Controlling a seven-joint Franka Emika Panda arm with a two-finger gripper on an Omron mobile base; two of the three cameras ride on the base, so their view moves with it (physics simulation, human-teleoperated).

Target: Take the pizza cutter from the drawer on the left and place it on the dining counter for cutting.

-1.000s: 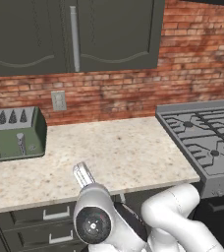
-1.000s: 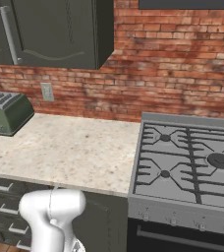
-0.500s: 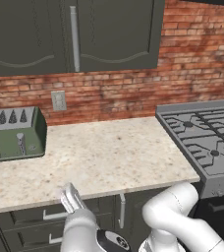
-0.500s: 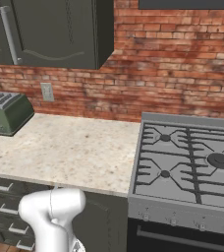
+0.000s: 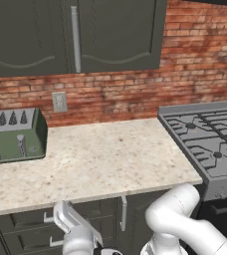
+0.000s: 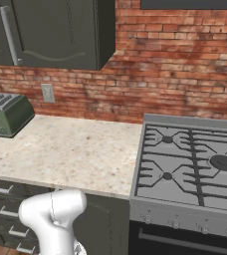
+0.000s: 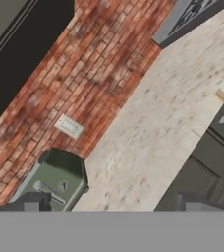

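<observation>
Change: the arm has dropped further since half a second ago; in the left base view the gripper point(image 5: 68, 219) now sits down in front of the drawer fronts, below the worktop point(image 5: 100, 159) edge, where a second ago it was up level with the counter.
Gripper: the pale hand body pokes up and left; the tips are hard to make out, so I cannot tell whether they are spread or closed.
Drawer: the dark drawer point(image 5: 26, 224) fronts under the worktop sit flush and closed, silver bar handle point(image 5: 48, 218) just beside the hand body; from the right base view the same stack point(image 6: 6, 209) looks shut too.
Pizza cutter: nowhere to be picked out, with every drawer closed.
Hand view: tilted hard, looking along the worktop point(image 7: 158, 123) to the brick wall point(image 7: 84, 78), wall outlet point(image 7: 68, 127) and green toaster point(image 7: 55, 179).
Toaster: slots on top look empty point(image 5: 11, 134).
Stove: grates bare, right of the worktop point(image 6: 195, 169).
Upper cabinets: doors closed point(image 5: 75, 35).
</observation>
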